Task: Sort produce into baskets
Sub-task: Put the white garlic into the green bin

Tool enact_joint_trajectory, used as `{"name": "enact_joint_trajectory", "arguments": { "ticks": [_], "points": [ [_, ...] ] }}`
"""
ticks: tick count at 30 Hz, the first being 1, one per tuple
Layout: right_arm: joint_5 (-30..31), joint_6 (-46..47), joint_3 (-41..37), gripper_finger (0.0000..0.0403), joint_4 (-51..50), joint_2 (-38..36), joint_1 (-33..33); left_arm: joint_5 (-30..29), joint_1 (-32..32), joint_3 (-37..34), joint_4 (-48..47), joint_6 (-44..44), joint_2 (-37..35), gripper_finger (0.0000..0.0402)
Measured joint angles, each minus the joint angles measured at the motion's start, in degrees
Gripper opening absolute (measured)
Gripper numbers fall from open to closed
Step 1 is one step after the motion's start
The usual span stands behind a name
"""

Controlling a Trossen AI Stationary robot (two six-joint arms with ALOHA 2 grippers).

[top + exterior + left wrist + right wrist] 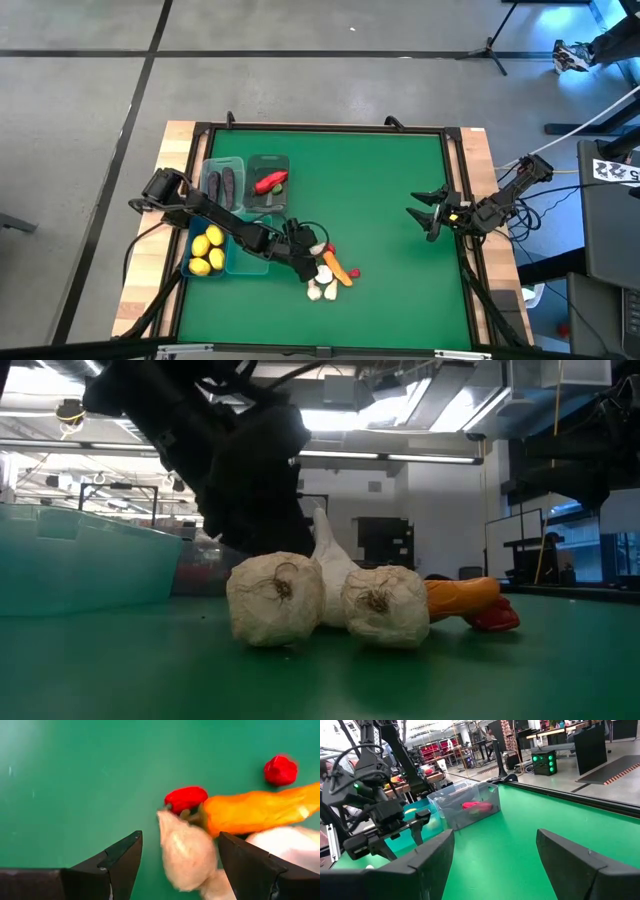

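Four baskets (240, 215) sit grouped at the left of the table (380, 180); one holds the lemons (207, 250), one the eggplants (224, 184), one a red pepper (270, 182), and the fourth, beside the lemons, I cannot see into. Still unsorted, a small heap lies just right of the baskets: garlic bulbs (275, 598), an orange pepper and two small red peppers (185, 798), packed close together and partly touching. The left hand (177, 862) hangs low over this heap, its fingers spread wide with one garlic bulb (186, 854) between them, gripping nothing yet. That straddle suggests it is lining up to close on that bulb. The right hand (428, 216) waits over bare table near the right edge, fingers spread and empty, well apart from the produce.
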Motion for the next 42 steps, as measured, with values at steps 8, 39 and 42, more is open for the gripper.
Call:
{"name": "enact_joint_trajectory", "arguments": {
  "ticks": [8, 39, 42],
  "points": [
    [0.00, 0.00, -0.02, 0.0280, 0.02, -0.01, 0.01, 0.61, 0.00, -0.02, 0.06, -1.63, 1.01, 0.0255],
    [-0.02, 0.00, -0.08, 0.0280, 0.04, 0.00, 0.01, 1.83, 0.13, -0.07, -0.62, -2.26, 3.22, 0.0147],
    [-0.02, 0.00, -0.09, 0.0280, 0.04, 0.00, 0.00, 1.68, 0.13, -0.05, -0.54, -2.25, 3.10, 0.0140]
  ]
}}
